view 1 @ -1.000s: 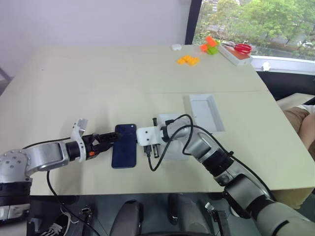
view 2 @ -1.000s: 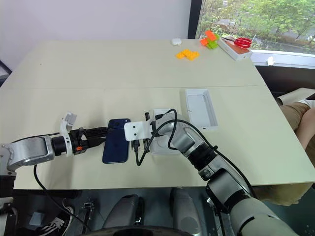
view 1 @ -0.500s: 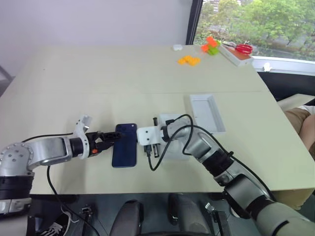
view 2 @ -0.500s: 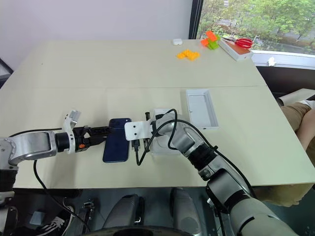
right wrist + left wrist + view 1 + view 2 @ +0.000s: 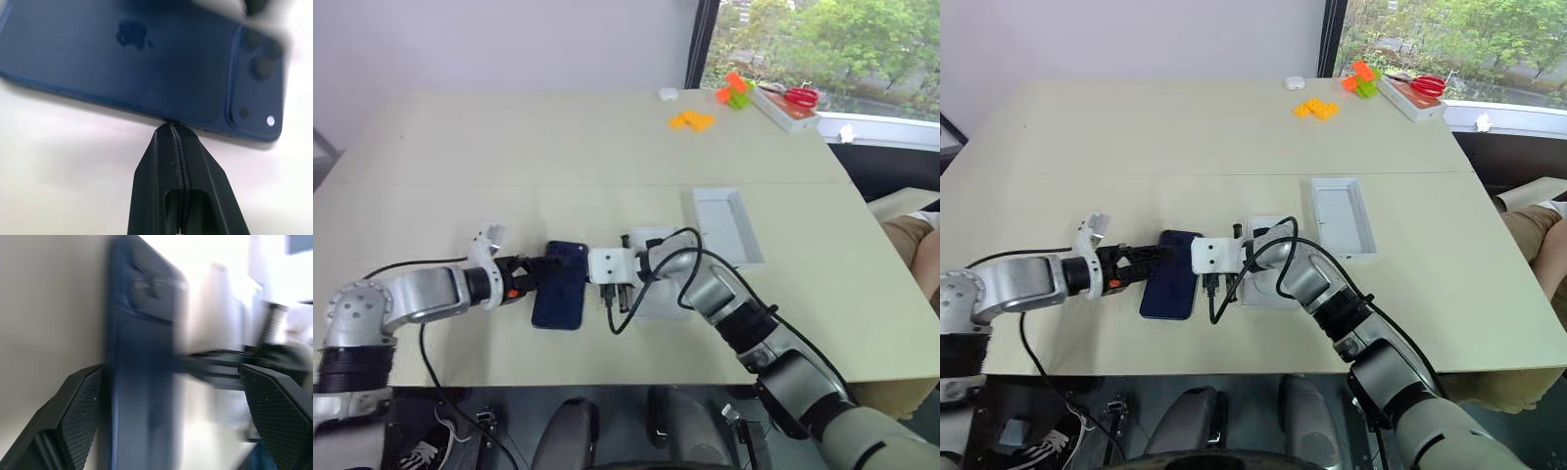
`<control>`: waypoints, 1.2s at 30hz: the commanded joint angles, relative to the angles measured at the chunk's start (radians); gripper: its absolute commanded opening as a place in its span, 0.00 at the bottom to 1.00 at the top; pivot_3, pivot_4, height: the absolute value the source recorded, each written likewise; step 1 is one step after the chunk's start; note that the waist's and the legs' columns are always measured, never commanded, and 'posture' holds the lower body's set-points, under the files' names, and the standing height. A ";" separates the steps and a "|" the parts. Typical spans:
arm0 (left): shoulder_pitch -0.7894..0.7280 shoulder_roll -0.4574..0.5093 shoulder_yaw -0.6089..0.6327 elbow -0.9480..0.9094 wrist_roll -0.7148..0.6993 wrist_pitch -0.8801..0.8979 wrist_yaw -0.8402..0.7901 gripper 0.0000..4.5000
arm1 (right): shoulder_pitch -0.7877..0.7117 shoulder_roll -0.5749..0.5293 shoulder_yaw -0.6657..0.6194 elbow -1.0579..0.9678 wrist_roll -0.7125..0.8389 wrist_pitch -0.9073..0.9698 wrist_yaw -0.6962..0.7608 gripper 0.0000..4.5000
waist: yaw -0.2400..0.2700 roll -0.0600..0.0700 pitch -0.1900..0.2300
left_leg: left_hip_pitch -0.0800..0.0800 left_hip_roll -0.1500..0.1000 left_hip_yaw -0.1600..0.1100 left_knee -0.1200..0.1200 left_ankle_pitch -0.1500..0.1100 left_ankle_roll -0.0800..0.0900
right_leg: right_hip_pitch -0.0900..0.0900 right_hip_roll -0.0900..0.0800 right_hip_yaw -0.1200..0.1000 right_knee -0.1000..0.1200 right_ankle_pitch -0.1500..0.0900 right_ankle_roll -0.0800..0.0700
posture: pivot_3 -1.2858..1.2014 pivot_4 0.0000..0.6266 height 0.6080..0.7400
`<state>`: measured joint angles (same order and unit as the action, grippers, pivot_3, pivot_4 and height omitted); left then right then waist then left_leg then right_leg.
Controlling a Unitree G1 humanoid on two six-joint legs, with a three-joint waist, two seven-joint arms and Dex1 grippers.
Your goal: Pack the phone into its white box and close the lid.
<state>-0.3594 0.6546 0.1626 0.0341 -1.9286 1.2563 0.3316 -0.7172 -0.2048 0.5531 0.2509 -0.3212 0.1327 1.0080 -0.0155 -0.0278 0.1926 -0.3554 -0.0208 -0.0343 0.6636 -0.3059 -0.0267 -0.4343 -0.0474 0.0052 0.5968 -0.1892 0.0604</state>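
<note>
The dark blue phone point(image 5: 560, 286) lies back up on the table point(image 5: 509, 166), camera bump at its far end. My left gripper point(image 5: 536, 277) is open at the phone's left edge; in the left wrist view its fingers point(image 5: 80, 406) straddle part of the phone point(image 5: 142, 382). My right gripper point(image 5: 172, 128) is shut, with its tips touching the phone's point(image 5: 122, 63) right edge. The white box point(image 5: 658, 294) lies just right of the phone, mostly hidden under my right arm. The lid point(image 5: 726, 225) lies further right, white inside facing up.
Orange blocks point(image 5: 688, 119), green and orange blocks point(image 5: 734, 90) and red scissors point(image 5: 795, 95) on a flat white box sit at the far right corner. A small white object point(image 5: 664, 94) lies nearby. A person's leg point(image 5: 911, 235) shows at the right edge.
My left gripper has moved right, up to the phone's left edge, still open. The right gripper has stayed shut against the phone's right edge.
</note>
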 commanded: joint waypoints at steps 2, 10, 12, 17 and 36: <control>-0.056 -0.022 0.017 -0.069 -0.044 0.002 -0.006 1.00 | 0.008 0.017 0.042 0.020 -0.002 -0.015 0.005 0.01 | -0.012 0.000 0.000 | -0.002 0.000 0.002 -0.001 0.000 0.000 | -0.004 -0.001 0.002 0.001 0.003 0.003 | 0.52 0.24 1.00; 0.002 0.051 -0.024 -0.101 -0.044 0.013 -0.013 1.00 | 0.002 0.005 0.038 0.019 -0.003 -0.023 0.004 0.01 | -0.006 0.000 0.000 | -0.002 0.000 0.002 -0.012 0.002 -0.004 | -0.008 -0.001 0.003 -0.001 0.002 0.002 | 0.52 0.24 1.00; 0.023 0.066 -0.021 -0.098 -0.044 0.008 -0.023 1.00 | 0.003 0.001 0.038 0.015 -0.003 -0.022 0.004 0.01 | -0.006 0.000 0.000 | -0.001 0.000 0.002 -0.013 0.002 -0.004 | -0.009 0.000 0.003 -0.001 0.002 0.002 | 0.52 0.24 1.00; 0.069 0.091 -0.016 -0.103 -0.044 -0.012 -0.024 1.00 | 0.003 0.000 0.037 0.009 -0.001 -0.016 0.003 0.01 | -0.005 0.000 0.000 | -0.002 0.000 0.002 -0.013 0.002 -0.005 | -0.009 0.000 0.002 -0.001 0.001 0.000 | 0.52 0.24 1.00; 0.106 0.080 0.005 -0.156 -0.044 -0.063 -0.020 0.01 | -0.027 0.000 0.014 0.022 0.024 -0.016 0.006 0.00 | -0.003 -0.001 0.000 | -0.001 0.000 0.002 -0.013 0.003 -0.005 | -0.008 0.001 0.002 -0.001 0.001 0.000 | 0.52 0.24 1.00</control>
<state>-0.2442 0.7311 0.1392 -0.1033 -1.9586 1.1910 0.3357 -0.7376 -0.2103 0.5660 0.2714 -0.3078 0.1028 1.0047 -0.0190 -0.0284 0.1929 -0.3564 -0.0207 -0.0325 0.6508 -0.3030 -0.0315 -0.4426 -0.0463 0.0074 0.5958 -0.1885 0.0600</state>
